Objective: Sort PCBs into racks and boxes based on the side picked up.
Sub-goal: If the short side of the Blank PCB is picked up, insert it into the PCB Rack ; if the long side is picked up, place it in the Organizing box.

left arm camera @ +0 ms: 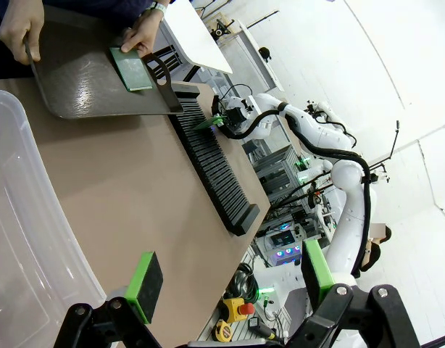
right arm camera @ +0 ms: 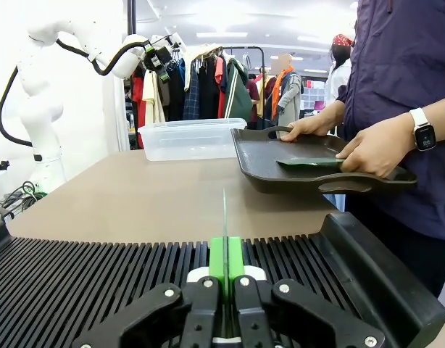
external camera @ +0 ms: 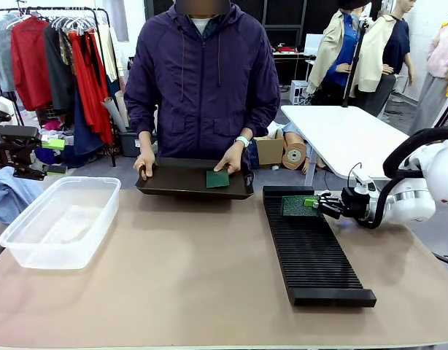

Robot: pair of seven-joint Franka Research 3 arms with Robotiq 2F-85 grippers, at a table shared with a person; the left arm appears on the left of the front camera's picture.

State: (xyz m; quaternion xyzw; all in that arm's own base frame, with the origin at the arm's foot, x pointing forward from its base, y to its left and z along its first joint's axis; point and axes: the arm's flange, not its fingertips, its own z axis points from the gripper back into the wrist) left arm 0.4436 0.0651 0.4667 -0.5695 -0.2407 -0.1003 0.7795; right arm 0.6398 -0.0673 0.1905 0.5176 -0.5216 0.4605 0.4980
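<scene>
My right gripper (external camera: 317,203) is shut on a green PCB (external camera: 300,206), holding it on edge over the far end of the long black ribbed rack (external camera: 311,251). The right wrist view shows this PCB (right arm camera: 225,217) edge-on between the green pads (right arm camera: 217,264), above the rack's slots (right arm camera: 121,264); I cannot tell whether it sits in one. A second PCB (external camera: 217,179) lies flat on the black tray (external camera: 173,188), with a person's hand (external camera: 231,157) on it. The clear box (external camera: 60,219) stands at the left. My left gripper (left arm camera: 230,279) hangs open over the box's rim (left arm camera: 34,217), holding nothing.
The person stands at the far side and holds the tray with both hands. The tray sits between the box and the rack's far end. Bare brown tabletop (external camera: 187,270) spreads between box and rack. A white table (external camera: 341,135) stands behind on the right.
</scene>
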